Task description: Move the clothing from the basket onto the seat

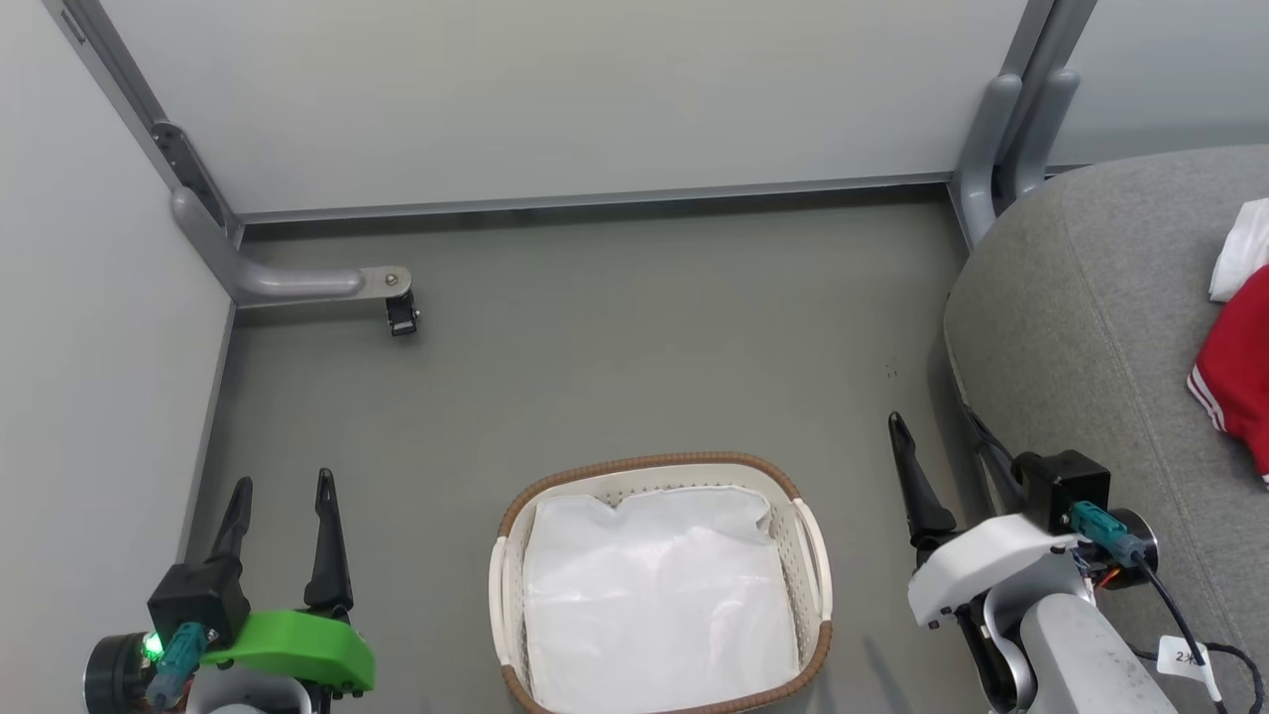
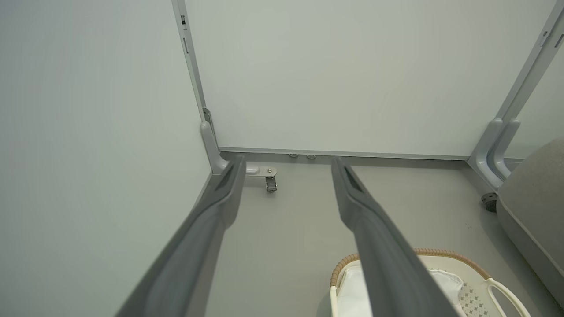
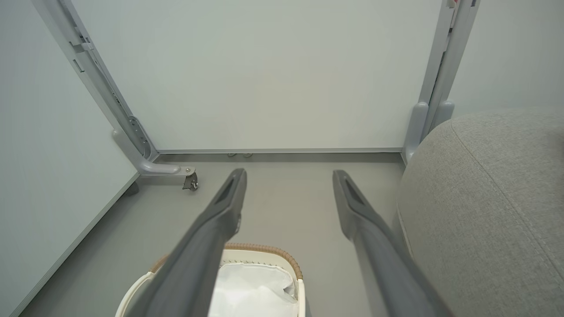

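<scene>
Left end effector: the left end effector (image 1: 284,481) hangs over the grey floor (image 1: 595,367) at near left, its two dark fingers spread apart with nothing between them.
Right end effector: the right end effector (image 1: 937,424) sits at near right, just beside the seat's edge, fingers likewise apart and empty.
Basket: the white perforated plastic laundry basket (image 1: 649,463) with a brown woven rim stands on the floor between the two arms. Inside I make out only a crumpled white cloth liner (image 1: 654,585).
Clothing: a red garment (image 1: 1234,382) with white stripes and a white garment (image 1: 1244,253) lie on the large grey fabric seat cushion (image 1: 1081,327) at far right, both cut by the picture's edge.
Step in hand: probably drawing both empty arms back and closing their fingers, now that the clothing is on the seat.
Doing it well: keep both arms clear of the basket's rim and the seat, and leave the clothing where it lies.
Facing and axis: the basket's mouth faces up and its handles sit left and right. Its near end is cut off, so I cannot tell its long axis.
</scene>
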Available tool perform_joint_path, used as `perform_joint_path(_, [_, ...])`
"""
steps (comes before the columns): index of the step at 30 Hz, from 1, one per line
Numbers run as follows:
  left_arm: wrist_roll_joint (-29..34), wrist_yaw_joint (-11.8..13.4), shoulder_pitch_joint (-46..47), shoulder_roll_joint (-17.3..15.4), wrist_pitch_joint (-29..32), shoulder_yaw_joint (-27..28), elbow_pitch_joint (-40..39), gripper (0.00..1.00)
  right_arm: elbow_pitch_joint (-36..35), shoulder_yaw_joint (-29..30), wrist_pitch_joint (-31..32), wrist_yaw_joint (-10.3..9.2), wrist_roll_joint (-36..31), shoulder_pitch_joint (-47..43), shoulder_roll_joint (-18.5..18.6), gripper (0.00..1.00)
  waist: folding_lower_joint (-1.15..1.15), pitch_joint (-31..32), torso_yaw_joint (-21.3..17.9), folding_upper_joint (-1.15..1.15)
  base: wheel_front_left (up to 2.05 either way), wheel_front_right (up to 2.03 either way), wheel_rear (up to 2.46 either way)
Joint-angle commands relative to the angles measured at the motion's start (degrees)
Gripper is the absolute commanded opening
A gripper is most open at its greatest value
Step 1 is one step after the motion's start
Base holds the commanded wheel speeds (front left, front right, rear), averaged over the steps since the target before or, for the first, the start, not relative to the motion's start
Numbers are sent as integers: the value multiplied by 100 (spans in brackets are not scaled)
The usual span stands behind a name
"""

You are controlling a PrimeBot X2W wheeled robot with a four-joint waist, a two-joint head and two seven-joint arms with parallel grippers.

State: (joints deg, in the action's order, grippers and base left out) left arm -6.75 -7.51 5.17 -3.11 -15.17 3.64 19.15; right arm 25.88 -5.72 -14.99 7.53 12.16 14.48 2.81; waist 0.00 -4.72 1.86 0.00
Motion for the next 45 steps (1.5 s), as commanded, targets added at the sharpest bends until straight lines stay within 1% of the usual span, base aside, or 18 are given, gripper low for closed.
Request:
perform_joint_path(1, [-26, 8, -125, 3, 5, 0, -10, 100, -7, -21, -27, -8, 57, -108, 25, 100, 0, 154, -45, 0, 0, 0, 0])
perform_joint_path(6, [-52, 7, -278, 16, 5, -7, -41, 100, -11, -65, -27, -8, 116, -250, 26, 100, 0, 253, -57, 0, 0, 0, 0])
perform_joint_path(19, [-514, 7, -389, 14, 5, -271, 37, 100, 45, -168, -27, -8, 259, -323, 26, 100, 0, 356, -85, 0, 0, 0, 0])
perform_joint_path(20, [-468, 0, -334, 23, 0, -269, 26, 0, 38, -170, 0, 0, 254, -237, 1, 0, 0, 355, -85, 0, 0, 0, 0])
perform_joint_path(25, [-507, -1, -359, 57, 19, -281, 271, 0, 247, -183, 24, 0, 293, -392, -31, 0, 0, 361, -87, 0, 0, 0, 0])
perform_joint_path(45, [-2551, 0, -227, 46, 565, -131, 62, 0, -130, 177, 563, -1, 2255, -497, -19, 0, 0, 375, -103, 0, 0, 0, 0])
